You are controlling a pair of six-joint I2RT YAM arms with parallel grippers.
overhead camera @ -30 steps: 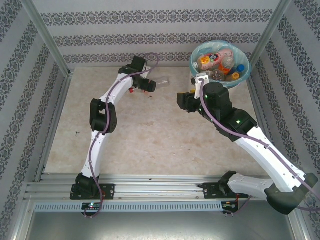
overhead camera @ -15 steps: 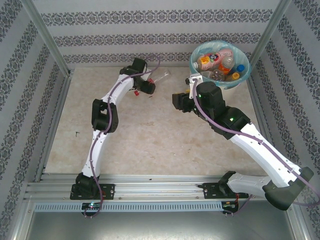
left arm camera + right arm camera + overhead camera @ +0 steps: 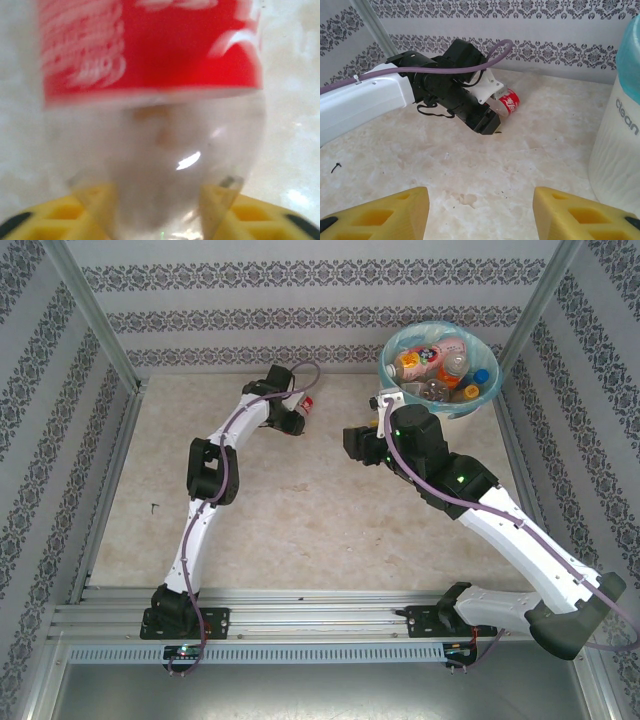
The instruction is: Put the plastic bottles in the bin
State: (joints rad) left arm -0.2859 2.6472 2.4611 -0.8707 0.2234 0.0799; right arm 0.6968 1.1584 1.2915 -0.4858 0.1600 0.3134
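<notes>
The left gripper (image 3: 160,217) is pinched on a red-labelled bottle (image 3: 150,60), its yellow fingers (image 3: 50,220) pressing the clear section beside the label. This grip probably suits carrying the bottle lengthwise. The bottle sits low at the far side of the table (image 3: 300,530), well apart from the bin (image 3: 386,368). It is clear plastic with white print on red. The right gripper (image 3: 480,210) stands spread and empty beside the bin, apparently keeping the route free.
</notes>
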